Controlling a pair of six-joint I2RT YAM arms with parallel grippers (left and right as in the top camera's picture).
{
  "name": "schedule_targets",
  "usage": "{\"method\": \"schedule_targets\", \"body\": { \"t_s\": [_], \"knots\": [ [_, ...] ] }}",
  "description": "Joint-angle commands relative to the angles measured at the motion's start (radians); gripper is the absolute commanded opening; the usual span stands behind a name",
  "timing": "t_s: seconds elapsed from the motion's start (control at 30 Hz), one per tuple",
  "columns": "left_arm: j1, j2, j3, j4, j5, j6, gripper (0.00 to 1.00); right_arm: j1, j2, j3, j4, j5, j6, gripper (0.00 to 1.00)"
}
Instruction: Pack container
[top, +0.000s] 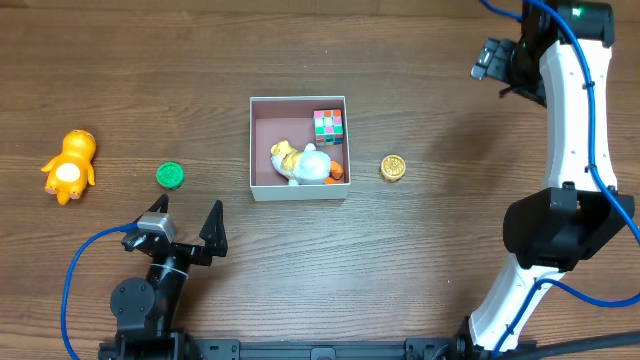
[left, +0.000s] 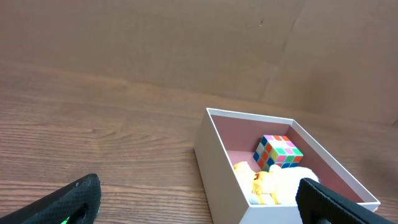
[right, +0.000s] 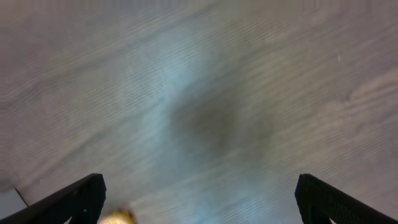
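The container (top: 270, 130), a square shallow box with thin white walls and a pinkish-brown floor, is sitting open near the middle of the wooden surface (top: 450, 250); inside it, a multicoloured puzzle cube (top: 328, 126) is standing in the far right corner, and a white-and-yellow soft toy (top: 300, 163) is lying along the near wall, with a small orange piece (top: 338, 173) showing at its right end; what that piece belongs to cannot be told. Near the container's right wall, but not touching it, a round gold disc (top: 393, 168) is lying on the surface; on the other side, a green round cap (top: 170, 176) is lying a little apart from the left wall, and an orange toy figure (top: 68, 165) is lying well apart, toward the left edge. The left hand (top: 189, 208) is hovering at the near side, left of the container, its jaws standing wide and released, grasping nothing; in its wrist view the black fingers (left: 74, 200) are showing at the bottom corners, with the container ahead and to the right. The right hand (top: 493, 60) is hanging over the far right of the surface, well apart from the container, its jaws likewise spread and empty; its wrist view is showing blurred wood grain between the fingers (right: 68, 200).
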Motion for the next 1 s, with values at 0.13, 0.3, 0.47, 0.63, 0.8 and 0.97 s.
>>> {"method": "schedule_targets", "body": {
  "t_s": [0.13,0.3,0.47,0.63,0.8,0.97],
  "knots": [
    [0.005,-0.008,-0.001,0.001,0.026,-0.01,1.0,-0.004,-0.004,-0.002,0.043,-0.055,0.002,1.0],
    [0.005,-0.008,-0.001,0.001,0.026,-0.01,1.0,-0.004,-0.004,-0.002,0.05,-0.198,0.001,1.0],
    [0.005,-0.008,-0.001,0.001,0.026,-0.01,1.0,0.002,-0.002,-0.005,-0.005,-0.253,-0.002,1.0],
    [0.005,-0.008,-0.001,0.001,0.026,-0.01,1.0,0.006,-0.002,-0.08,-0.025,-0.249,-0.007,1.0],
    [0.005,-0.008,-0.001,0.001,0.026,-0.01,1.0,0.026,-0.002,-0.241,-0.093,-0.249,-0.109,1.0],
    [0.005,-0.008,-0.001,0.001,0.026,-0.01,1.0,0.084,-0.002,-0.329,-0.079,-0.211,-0.111,1.0]
  ]
}}
